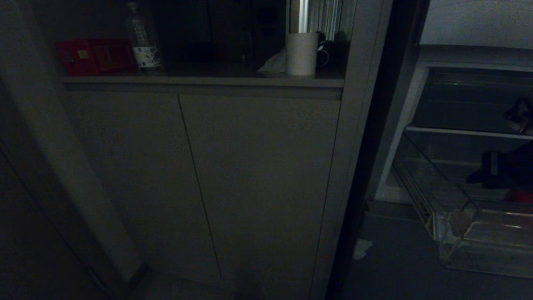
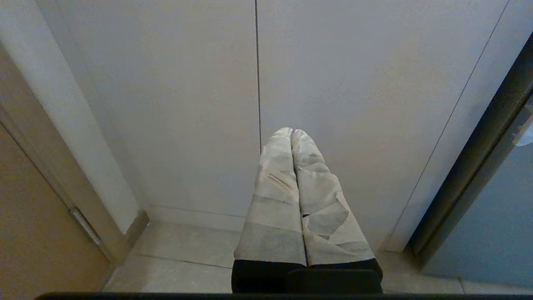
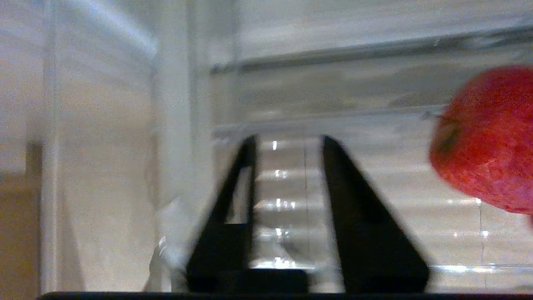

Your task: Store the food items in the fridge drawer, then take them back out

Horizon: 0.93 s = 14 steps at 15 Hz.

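Observation:
The fridge drawer (image 1: 458, 250) is pulled out at the far right of the head view, clear plastic with a ribbed floor (image 3: 458, 233). A round red food item (image 3: 487, 137) lies on that floor, and it shows as a dim red patch (image 1: 520, 196) in the head view. My right gripper (image 3: 288, 141) is inside the drawer beside the food item and apart from it, open with nothing between its black fingers. It appears as a dark shape (image 1: 485, 173) in the head view. My left gripper (image 2: 292, 132) is shut and empty, its taped fingers pointing at the cabinet doors.
Grey cabinet doors (image 1: 258, 183) fill the middle of the head view. The niche above holds a red box (image 1: 95, 56), a bottle (image 1: 143, 39) and a paper roll (image 1: 302, 54). A fridge shelf (image 1: 462, 132) sits above the drawer, with part of my right arm in front of it.

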Tool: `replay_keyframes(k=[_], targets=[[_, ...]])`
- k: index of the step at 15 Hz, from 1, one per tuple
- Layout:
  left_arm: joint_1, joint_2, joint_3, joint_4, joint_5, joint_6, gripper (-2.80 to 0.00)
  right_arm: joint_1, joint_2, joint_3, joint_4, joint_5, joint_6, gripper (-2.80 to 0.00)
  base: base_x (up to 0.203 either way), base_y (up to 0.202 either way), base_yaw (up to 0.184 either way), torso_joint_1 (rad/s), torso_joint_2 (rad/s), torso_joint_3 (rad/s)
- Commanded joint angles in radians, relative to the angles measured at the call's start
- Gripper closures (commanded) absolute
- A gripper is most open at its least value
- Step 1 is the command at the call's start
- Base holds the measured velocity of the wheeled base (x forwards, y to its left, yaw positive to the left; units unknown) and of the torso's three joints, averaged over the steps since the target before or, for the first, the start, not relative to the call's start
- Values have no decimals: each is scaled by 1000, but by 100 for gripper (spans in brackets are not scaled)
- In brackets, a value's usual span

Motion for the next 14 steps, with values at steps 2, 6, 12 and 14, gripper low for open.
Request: replay_keyframes(k=[2, 6, 12, 14], targets=[[1, 0, 0, 0, 0, 0, 0, -30, 46, -39, -4, -48, -2, -280, 0, 0, 0, 0, 0, 0], [1, 1, 0, -1, 0, 0, 0, -82, 108, -103, -16, -150, -43, -280, 0, 0, 0, 0, 0, 0], [1, 1, 0, 0, 1, 0, 0, -133, 142, -113, -21, -213, -54, -280, 0, 0, 0, 0, 0, 0], [1, 0, 0, 0, 0, 0, 0, -155, 149, -112, -23, -214, -54, -280, 0, 0, 0, 0, 0, 0]])
